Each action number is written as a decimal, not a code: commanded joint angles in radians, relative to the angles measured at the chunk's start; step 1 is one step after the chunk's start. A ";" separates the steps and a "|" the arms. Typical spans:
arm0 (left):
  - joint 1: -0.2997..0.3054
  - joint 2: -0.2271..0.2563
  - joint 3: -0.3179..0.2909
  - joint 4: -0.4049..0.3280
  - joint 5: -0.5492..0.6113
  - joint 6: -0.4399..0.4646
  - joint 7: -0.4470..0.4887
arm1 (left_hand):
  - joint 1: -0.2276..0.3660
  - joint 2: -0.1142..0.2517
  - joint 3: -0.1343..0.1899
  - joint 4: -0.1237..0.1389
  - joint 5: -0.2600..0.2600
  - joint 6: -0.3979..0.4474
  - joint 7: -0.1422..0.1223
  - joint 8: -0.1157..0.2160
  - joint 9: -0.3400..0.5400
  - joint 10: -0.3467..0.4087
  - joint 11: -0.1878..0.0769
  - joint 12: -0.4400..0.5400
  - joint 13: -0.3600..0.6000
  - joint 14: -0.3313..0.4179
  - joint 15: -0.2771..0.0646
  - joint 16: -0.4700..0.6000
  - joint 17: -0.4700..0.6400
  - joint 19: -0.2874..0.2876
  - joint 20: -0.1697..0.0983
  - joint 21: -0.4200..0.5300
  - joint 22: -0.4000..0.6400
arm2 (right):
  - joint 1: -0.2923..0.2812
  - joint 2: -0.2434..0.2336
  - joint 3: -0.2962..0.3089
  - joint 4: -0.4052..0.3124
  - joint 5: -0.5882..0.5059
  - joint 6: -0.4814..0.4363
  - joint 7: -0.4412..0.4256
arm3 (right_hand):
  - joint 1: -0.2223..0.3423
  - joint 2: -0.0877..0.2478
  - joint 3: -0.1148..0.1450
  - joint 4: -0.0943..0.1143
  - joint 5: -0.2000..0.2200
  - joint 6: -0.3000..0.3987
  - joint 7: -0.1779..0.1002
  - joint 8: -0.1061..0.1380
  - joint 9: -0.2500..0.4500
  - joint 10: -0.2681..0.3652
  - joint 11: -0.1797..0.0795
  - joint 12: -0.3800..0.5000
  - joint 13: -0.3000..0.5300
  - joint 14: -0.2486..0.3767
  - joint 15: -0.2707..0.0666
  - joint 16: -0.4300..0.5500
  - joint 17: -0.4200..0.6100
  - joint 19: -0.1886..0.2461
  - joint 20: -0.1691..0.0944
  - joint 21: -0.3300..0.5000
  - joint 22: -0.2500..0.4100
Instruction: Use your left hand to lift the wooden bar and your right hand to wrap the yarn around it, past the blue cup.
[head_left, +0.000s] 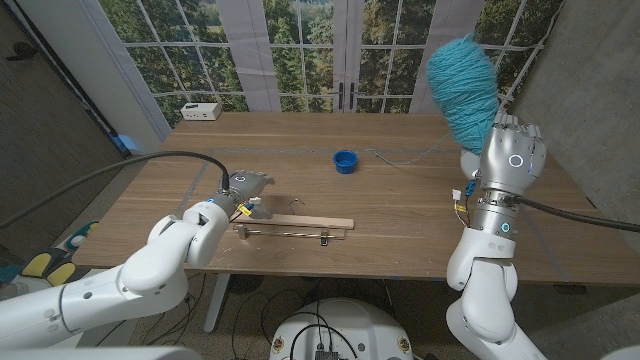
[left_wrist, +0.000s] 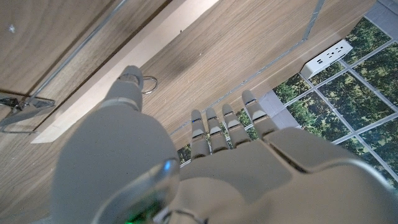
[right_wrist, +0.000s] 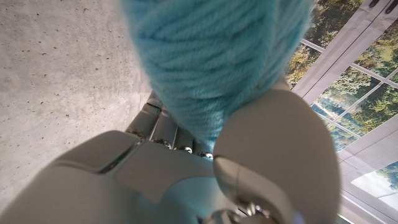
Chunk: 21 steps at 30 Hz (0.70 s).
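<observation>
A pale wooden bar with a metal rod and clips beneath it lies on the table near the front. My left hand hovers at its left end, fingers apart, holding nothing; the left wrist view has the bar just beyond my thumb. High over the table's right side, my right hand grips a turquoise yarn skein, seen close up as the skein in the right wrist view. A thin strand trails from it onto the table. The blue cup stands mid-table beyond the bar.
A white power strip sits at the table's far left corner. Windows run behind the table, and a grey wall stands at the right. Yellow-and-black items lie on the floor at the left.
</observation>
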 joint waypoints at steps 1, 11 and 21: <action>0.058 -0.075 -0.004 0.042 0.185 -0.002 -0.073 | 0.056 0.027 0.002 -0.012 0.001 0.081 -0.009 0.039 0.015 0.014 -0.030 0.018 0.021 0.016 -0.023 0.005 0.010 0.009 -0.022 0.003 0.003 | 0.007 -0.017 -0.005 0.004 0.037 -0.008 -0.023 | 0.132 0.147 0.029 0.035 0.005 0.343 -0.281 0.002 0.000 0.237 -0.230 0.001 0.079 0.126 -0.234 -0.005 0.010 -0.007 -0.063 0.009 -0.001; 0.122 -0.130 -0.053 0.073 0.266 -0.027 -0.067 | 0.111 0.059 -0.017 -0.015 -0.052 0.158 -0.017 0.105 0.044 0.086 -0.059 0.078 0.067 0.094 -0.068 0.043 0.043 0.014 -0.039 -0.003 0.005 | 0.011 -0.028 -0.012 0.005 0.058 -0.017 -0.040 | 0.135 0.145 0.028 0.035 0.006 0.344 -0.282 -0.002 0.001 0.241 -0.229 0.000 0.078 0.130 -0.234 -0.012 0.020 -0.010 -0.063 0.020 -0.006; 0.183 -0.169 -0.135 0.107 0.173 -0.086 0.005 | 0.140 0.053 -0.034 -0.022 -0.061 0.173 -0.035 0.125 0.051 0.112 -0.060 0.102 0.085 0.109 -0.088 0.052 0.056 0.060 -0.055 0.013 0.006 | 0.018 -0.041 -0.021 0.010 0.076 -0.023 -0.045 | 0.134 0.146 0.026 0.038 0.005 0.348 -0.282 -0.004 0.001 0.240 -0.228 0.000 0.082 0.132 -0.234 -0.020 0.029 -0.014 -0.063 0.029 -0.011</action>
